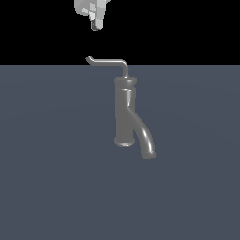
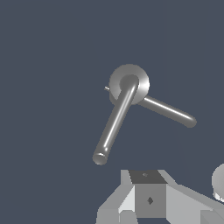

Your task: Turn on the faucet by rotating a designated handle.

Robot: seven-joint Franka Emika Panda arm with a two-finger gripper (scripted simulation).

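While the blue-grey worktop (image 1: 47,187) fills most of the ext. view as the biggest thing, the faucet (image 1: 124,112) stands upright on it near centre, slightly toward 3 o'clock. Its body is a grey metallic cylinder w/ a collar on top and a wider ring at the base. A thick curved spout (image 1: 145,138) branches off the body's upper-middle part and bends down toward 5 o'clock, ending a bit lower than the base ring.

Next in size, the tool (image 1: 96,26) hangs at 12 o'clock, cut off by the frame edge; only pale grey blocks and one dark-tipped finger show. Can't tell whether it's released or clenched: the fingers overlap in the ext. view, and the wrist view shows just the housing (image 2: 148,199) at its lower edge. It holds nothing and sits well apart from the faucet, above the handle's free end.

Smallest, the handle (image 1: 110,61): a thin light-grey rod rising from the collar, bending, then running level toward 9 o'clock, w/ a small upturned tip. In the wrist view, looking down, the handle (image 2: 114,124) runs from the round top toward 7 o'clock, the spout (image 2: 168,111) toward 4 o'clock.
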